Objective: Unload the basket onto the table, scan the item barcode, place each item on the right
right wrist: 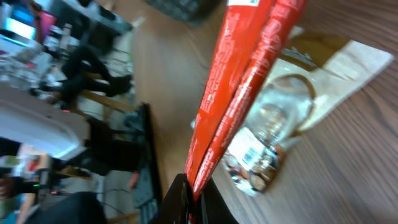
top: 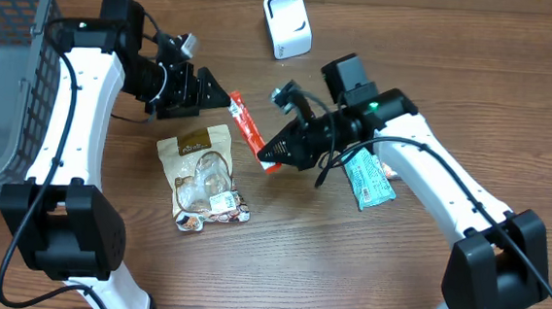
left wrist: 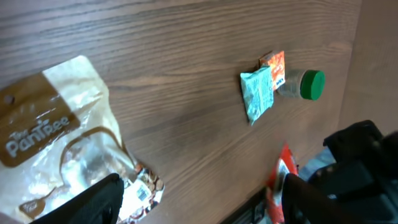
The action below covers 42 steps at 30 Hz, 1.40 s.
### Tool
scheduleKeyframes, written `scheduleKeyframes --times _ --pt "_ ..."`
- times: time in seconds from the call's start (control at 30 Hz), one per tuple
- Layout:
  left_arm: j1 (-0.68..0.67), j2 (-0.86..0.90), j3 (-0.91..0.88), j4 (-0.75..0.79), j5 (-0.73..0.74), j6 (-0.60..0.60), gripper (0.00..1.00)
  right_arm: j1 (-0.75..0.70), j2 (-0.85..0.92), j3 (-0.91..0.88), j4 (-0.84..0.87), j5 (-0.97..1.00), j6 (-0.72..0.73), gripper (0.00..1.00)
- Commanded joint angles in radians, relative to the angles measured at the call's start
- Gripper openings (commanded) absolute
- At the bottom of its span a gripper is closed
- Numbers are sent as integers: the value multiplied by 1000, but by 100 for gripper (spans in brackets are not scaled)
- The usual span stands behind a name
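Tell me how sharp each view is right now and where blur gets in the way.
Overhead: evenly lit and sharp, red packet plain in the right gripper. Left wrist: slightly soft, its own fingers dark blurs at the bottom. Right wrist: packet close and smeared, print unreadable, background blurred.

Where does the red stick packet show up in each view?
Overhead: red packet, centre, slanting between the arms.
Left wrist: bottom right, partly hidden.
Right wrist: centre, rising from the right tool.
Shared landmark: tan Pantree bag, beside it in every view.
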Motion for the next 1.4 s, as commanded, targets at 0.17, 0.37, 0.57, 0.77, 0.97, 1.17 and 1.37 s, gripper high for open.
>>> scheduleKeyframes --times 0.17,0.37,0.57,0.77,0.97,1.17,1.37 --pt "-91 -3 17 53 60 -16 73 15 -5 0 13 -114 8 4" --pt "-117 -3 16 74 82 -19 40 15 -5 0 13 -114 7 4" --pt "-118 -3 16 71 83 -20 28 15 -5 0 25 -114 8 4" --pt "-119 -3 17 62 84 -48 31 15 -5 0 82 -60 118 4" --pt "-118 -3 17 63 83 -53 32 15 -5 0 141 34 279 4" --pt "-118 -3 17 79 83 -58 34 16 -5 0 147 70 319 4" --pt "-118 -3 17 94 82 -80 28 16 -5 0 148 70 322 4"
